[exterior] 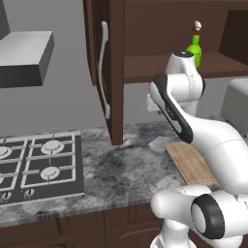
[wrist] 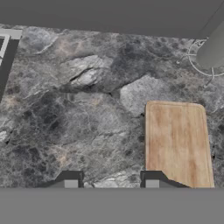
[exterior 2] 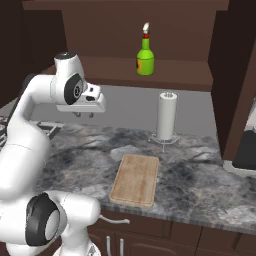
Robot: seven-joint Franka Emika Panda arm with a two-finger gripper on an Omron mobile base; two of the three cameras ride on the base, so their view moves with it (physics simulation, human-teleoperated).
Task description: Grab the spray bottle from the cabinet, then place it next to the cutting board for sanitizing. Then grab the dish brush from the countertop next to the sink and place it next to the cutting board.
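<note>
The green spray bottle (exterior: 194,48) (exterior 2: 145,57) stands upright on the shelf of the open dark brown cabinet (exterior: 116,72) (exterior 2: 165,80). Below it the tan cutting board (exterior: 191,162) (exterior 2: 135,180) (wrist: 177,142) lies flat on the marbled countertop (exterior: 121,164) (exterior 2: 195,175) (wrist: 65,118). My gripper (exterior 2: 83,114) (wrist: 110,183) hangs above the counter, left of the board and well below the shelf, pointing down. It is open with nothing between its fingers. The dish brush and the sink are out of view.
A white paper towel roll (exterior 2: 166,116) (wrist: 214,48) stands behind the board. A stove (exterior: 38,164) lies to the left under a grey hood (exterior: 24,55). The open cabinet door with its pale handle (exterior: 103,68) juts out. An appliance (exterior 2: 247,145) sits at far right.
</note>
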